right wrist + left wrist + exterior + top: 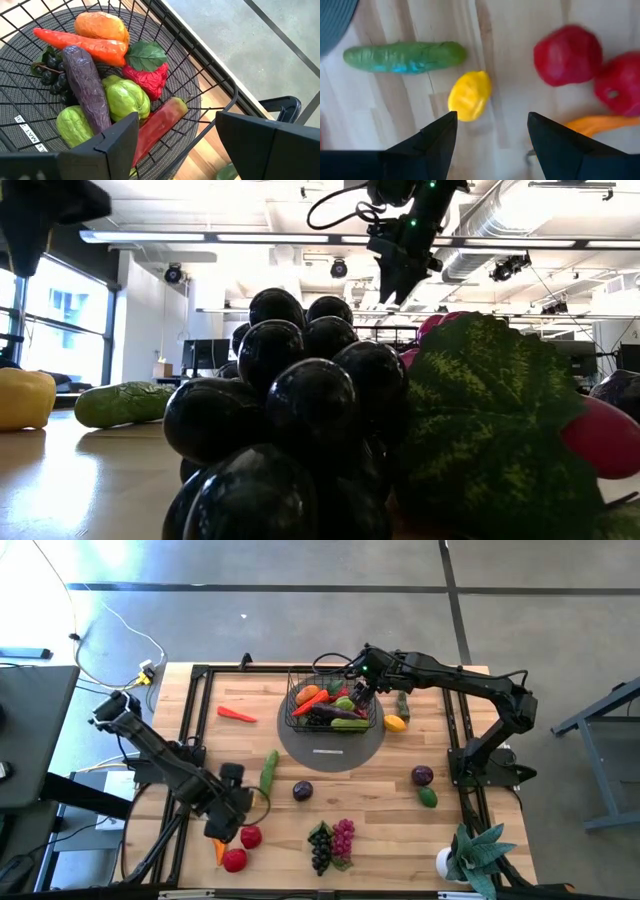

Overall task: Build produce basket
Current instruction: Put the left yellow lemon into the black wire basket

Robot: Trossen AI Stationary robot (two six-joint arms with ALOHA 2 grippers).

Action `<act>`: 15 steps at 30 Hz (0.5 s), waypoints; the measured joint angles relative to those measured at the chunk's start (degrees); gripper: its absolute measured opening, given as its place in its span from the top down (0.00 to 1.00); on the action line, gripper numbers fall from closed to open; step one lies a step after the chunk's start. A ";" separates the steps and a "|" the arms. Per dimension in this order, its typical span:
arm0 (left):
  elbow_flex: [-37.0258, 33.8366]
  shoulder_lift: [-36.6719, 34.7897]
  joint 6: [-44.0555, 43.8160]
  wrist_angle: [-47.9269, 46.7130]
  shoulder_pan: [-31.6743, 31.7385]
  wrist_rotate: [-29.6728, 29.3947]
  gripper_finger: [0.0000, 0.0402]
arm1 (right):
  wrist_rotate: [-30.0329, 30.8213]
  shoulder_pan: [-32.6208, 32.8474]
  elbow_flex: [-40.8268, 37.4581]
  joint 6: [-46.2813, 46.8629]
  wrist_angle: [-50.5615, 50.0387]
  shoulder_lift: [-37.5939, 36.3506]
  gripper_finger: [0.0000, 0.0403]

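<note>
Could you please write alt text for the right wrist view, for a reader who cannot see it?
A black wire basket holds toy produce: a purple eggplant, two green peppers, an orange pepper, a long orange chili, a red pepper, a red-green chili and dark grapes. The right gripper is above it, fingers open and empty.

left gripper (pixel 228 823) low at near-left, fingers parted, empty; right gripper (pixel 358 690) stretched across far centre, fingers parted, empty
</note>
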 joint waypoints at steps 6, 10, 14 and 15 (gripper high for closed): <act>0.00 5.07 11.46 -0.07 3.17 0.04 0.42 | -0.58 0.00 -0.02 -0.08 -0.28 0.00 0.38; -0.20 7.69 17.43 0.24 5.19 0.61 0.42 | -0.87 0.00 -0.01 -0.10 -0.32 0.00 0.38; -2.74 7.85 22.05 0.76 6.24 3.49 0.42 | -0.87 0.00 0.00 -0.12 -0.39 0.00 0.38; -3.37 7.88 22.55 0.90 6.53 4.84 0.42 | -0.85 0.00 0.00 -0.12 -0.39 0.00 0.38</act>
